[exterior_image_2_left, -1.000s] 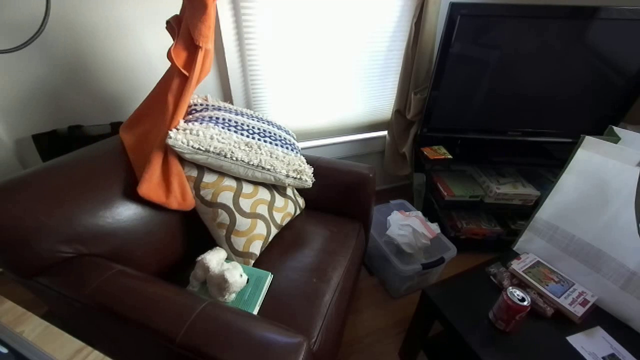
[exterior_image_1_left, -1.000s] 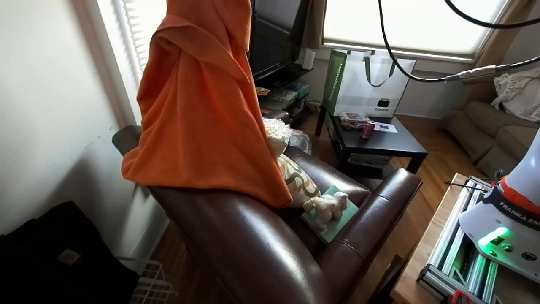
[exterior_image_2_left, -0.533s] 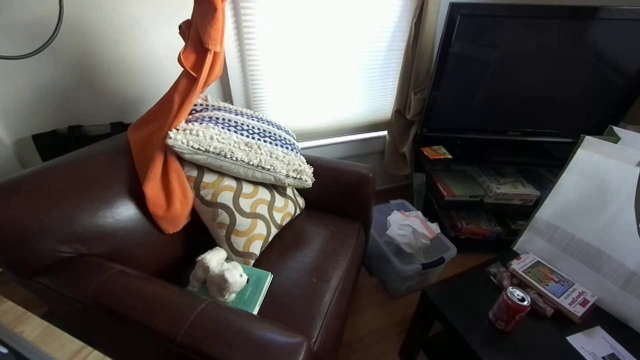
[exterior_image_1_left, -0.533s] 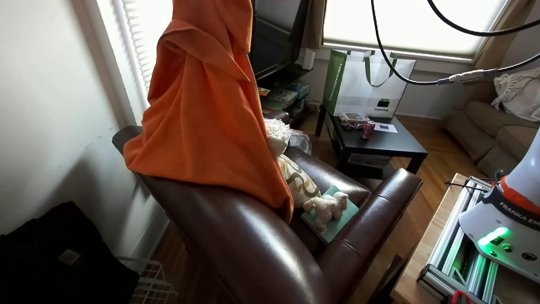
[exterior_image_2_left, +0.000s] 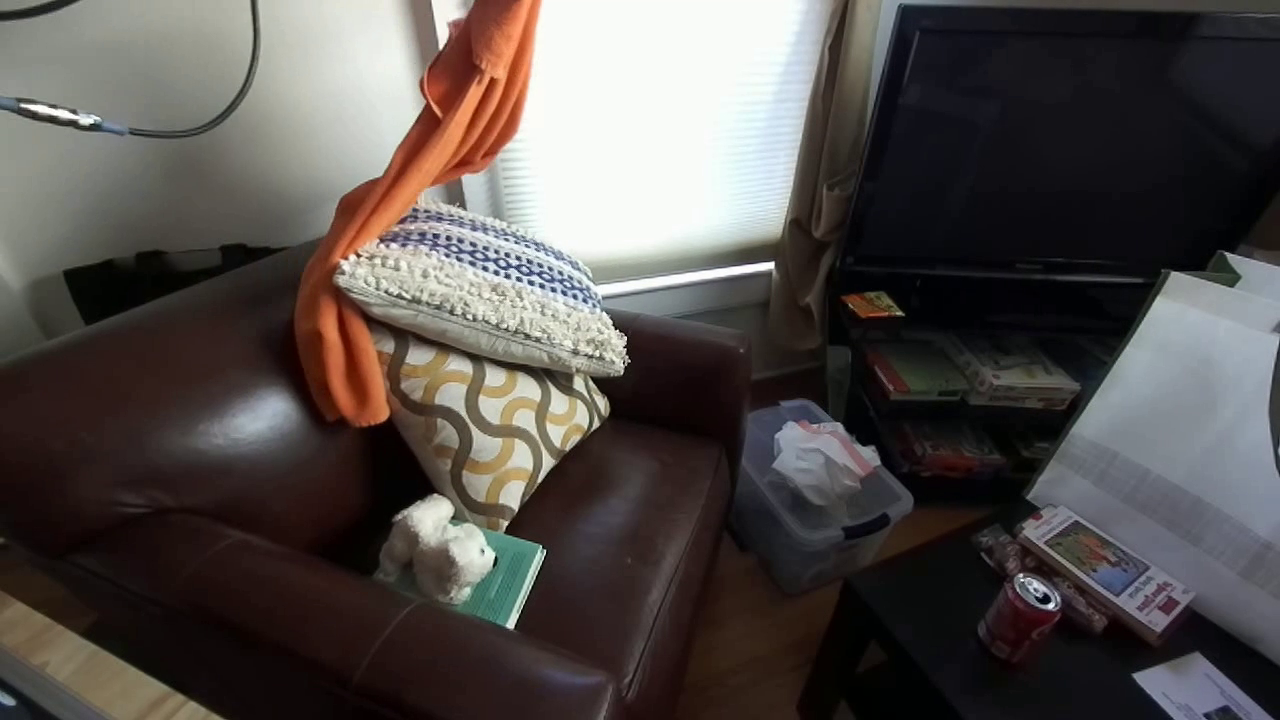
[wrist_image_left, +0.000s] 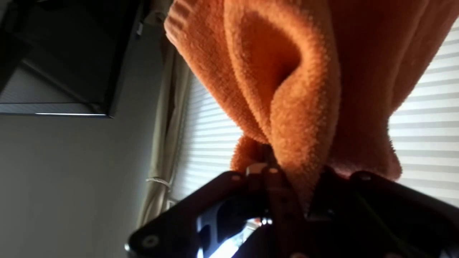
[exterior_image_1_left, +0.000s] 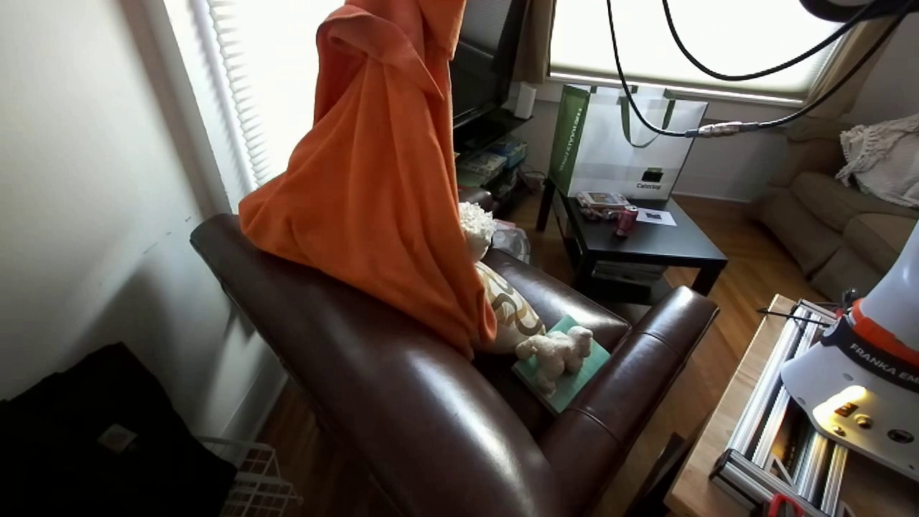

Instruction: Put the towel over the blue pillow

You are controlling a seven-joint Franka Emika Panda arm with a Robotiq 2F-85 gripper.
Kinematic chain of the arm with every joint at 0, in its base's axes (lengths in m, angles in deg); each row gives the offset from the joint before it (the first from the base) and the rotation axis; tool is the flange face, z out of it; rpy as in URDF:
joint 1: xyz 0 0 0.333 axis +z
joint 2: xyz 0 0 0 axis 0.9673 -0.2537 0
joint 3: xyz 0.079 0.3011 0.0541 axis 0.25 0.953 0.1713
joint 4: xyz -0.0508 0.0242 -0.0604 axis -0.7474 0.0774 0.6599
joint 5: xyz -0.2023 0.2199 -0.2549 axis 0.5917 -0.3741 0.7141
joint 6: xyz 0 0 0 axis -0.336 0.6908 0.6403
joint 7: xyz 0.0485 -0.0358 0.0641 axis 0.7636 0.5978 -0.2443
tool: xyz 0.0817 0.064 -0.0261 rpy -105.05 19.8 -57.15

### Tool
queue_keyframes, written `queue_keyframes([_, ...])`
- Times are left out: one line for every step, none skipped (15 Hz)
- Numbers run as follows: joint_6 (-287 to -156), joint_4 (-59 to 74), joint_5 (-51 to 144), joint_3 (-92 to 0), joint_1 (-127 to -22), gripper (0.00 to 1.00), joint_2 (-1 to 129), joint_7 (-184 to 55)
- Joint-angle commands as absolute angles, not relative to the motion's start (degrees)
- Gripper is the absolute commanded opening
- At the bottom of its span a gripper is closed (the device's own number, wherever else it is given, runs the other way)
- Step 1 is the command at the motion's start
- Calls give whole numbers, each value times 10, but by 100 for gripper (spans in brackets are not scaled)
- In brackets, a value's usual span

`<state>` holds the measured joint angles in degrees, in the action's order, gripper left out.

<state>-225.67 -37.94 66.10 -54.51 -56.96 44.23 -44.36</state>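
Note:
The orange towel (exterior_image_1_left: pixel 380 187) hangs down from above the top edge in both exterior views; it also shows as a narrow drape (exterior_image_2_left: pixel 345 300). Its lower end lies against the armchair's backrest and the left edge of the pillows. The blue pillow (exterior_image_2_left: pixel 505 265), white with blue patterned bands and fringe, rests tilted on a patterned pillow. In an exterior view only its fringed edge (exterior_image_1_left: pixel 475 222) shows beside the towel. In the wrist view my gripper (wrist_image_left: pixel 296 163) is shut on the gathered towel (wrist_image_left: pixel 304 118). The gripper is out of both exterior views.
The brown leather armchair (exterior_image_2_left: pixel 640 540) holds a swirl-patterned pillow (exterior_image_2_left: pixel 490 420) and a white plush toy (exterior_image_2_left: pixel 440 550) on a green book (exterior_image_2_left: pixel 515 575). A window (exterior_image_2_left: pixel 650 120) and a television (exterior_image_2_left: pixel 1060 140) stand behind. Black cables (exterior_image_1_left: pixel 725 129) hang near the arm.
The towel has moved right in both exterior views, closer over the blue pillow's left side, and its lower end has drawn up along the backrest. The base light turned from green to yellow.

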Motion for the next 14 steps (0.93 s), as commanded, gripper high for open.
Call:
queue_keyframes([-2188,-452,716,-612,-552,36,375,-368])
queue_keyframes([-2156,-455,726,-623,-545,36,367,-361])
queue_keyframes([-2126,-461,737,-633,-539,43,357,-354])
queue_keyframes([-2085,-466,743,-640,-533,50,355,-356])
queue_keyframes([-2049,-473,751,-648,-526,57,351,-359])
queue_keyframes([-2018,-482,757,-653,-521,66,347,-363])
queue_keyframes([-1997,-493,768,-665,-515,73,344,-354])
queue_keyframes([-1981,-496,758,-656,-515,81,353,-368])
queue_keyframes([-1974,-494,739,-642,-517,88,363,-388])
queue_keyframes([-1974,-489,716,-621,-522,95,377,-418])
queue_keyframes([-1972,-483,693,-601,-528,100,387,-446])
queue_keyframes([-1967,-480,676,-590,-533,100,395,-469])
queue_keyframes([-1983,-472,653,-575,-545,100,405,-486])
queue_keyframes([-1991,-467,629,-563,-556,100,415,-501])
